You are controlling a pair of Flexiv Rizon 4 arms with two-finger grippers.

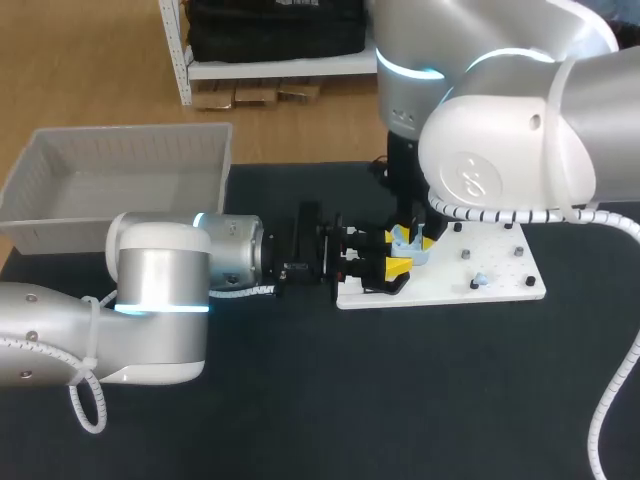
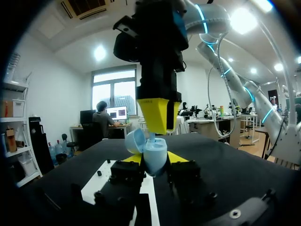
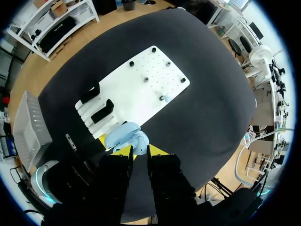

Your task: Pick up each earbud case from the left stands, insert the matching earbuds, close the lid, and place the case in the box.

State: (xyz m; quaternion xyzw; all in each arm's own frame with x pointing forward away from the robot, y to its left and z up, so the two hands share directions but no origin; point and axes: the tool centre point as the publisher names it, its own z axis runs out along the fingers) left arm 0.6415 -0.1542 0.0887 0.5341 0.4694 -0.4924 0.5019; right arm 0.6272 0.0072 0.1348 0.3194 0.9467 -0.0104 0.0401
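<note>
1. Left pincer (image 2: pixel 155 161) is clamped on the light-blue earbud case (image 2: pixel 155 151), one yellow tip on each side. The lid is open.
2. The case is held above the left end of the white stand board (image 1: pixel 500 262) on the table (image 1: pixel 400 400).
3. Right pincer (image 2: pixel 157 120) points down right over the open case; can't tell its grip.
4. A light-blue earbud (image 1: pixel 481 278) lies on the board, right of the case.
5. White box (image 1: pixel 120 135) is at the table's far left, well apart.

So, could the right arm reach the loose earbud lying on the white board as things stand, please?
Probably yes. The earbud lies uncovered on the white board, and the right tool hangs close by, over the earbud case held by the left tool.
</note>
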